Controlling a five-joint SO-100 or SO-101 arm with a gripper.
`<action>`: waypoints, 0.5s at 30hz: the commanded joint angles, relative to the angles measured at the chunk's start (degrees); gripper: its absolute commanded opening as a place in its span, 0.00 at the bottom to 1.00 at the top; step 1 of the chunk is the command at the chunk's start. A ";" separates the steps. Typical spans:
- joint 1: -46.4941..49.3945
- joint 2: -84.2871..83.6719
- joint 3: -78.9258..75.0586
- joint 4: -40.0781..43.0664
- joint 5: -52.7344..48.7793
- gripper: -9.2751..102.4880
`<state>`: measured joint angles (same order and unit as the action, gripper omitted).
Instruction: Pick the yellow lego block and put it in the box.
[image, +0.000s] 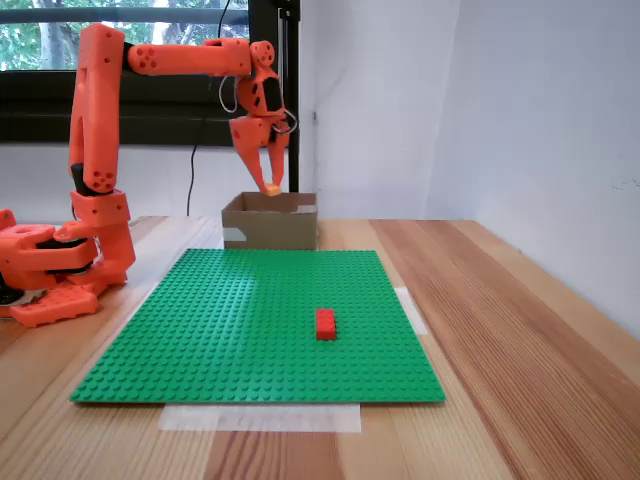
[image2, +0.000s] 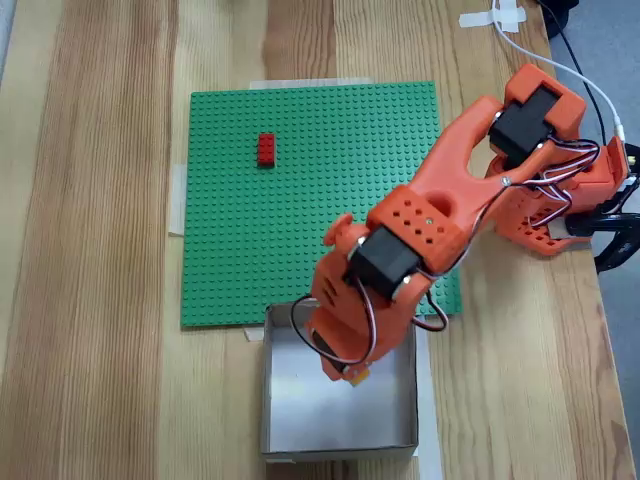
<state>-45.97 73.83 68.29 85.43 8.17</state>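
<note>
Pale tape (image: 260, 417) holds down the near edge of a green studded lego baseplate (image: 230, 330) in a fixed view from table height; more tape shows at the plate's right edge. On the plate, right of its middle, sits a red lego brick (image: 326, 323), alone and well apart from the arm. Behind the plate's far edge stands the box (image: 270, 222), low brown cardboard with a pale tape patch on its front left corner.

Above the box hangs the orange gripper (image: 272, 187), fingers pointing down and pinched on the yellow lego block (image: 271, 188), whose yellow-orange end peeks out at the fingertips just over the box's rim. The arm's base (image: 50, 265) rests on the wooden table (image: 500, 330) to the left.

Seen from above in a fixed view, the gripper (image2: 356, 374) reaches over the open box (image2: 290, 420), and the yellow lego block (image2: 359, 375) shows at its tip over the box's pale inside, near the middle. The red lego brick (image2: 266, 149) lies far up the baseplate (image2: 230, 230).

No readable writing or brand mark can be made out on any item.
</note>
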 joint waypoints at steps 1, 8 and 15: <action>-0.09 -0.88 -1.93 -0.88 1.05 0.08; 0.79 -5.10 -1.32 -3.78 1.23 0.08; 1.05 -7.03 0.35 -5.71 0.70 0.08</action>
<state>-45.44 66.53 68.55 80.68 9.23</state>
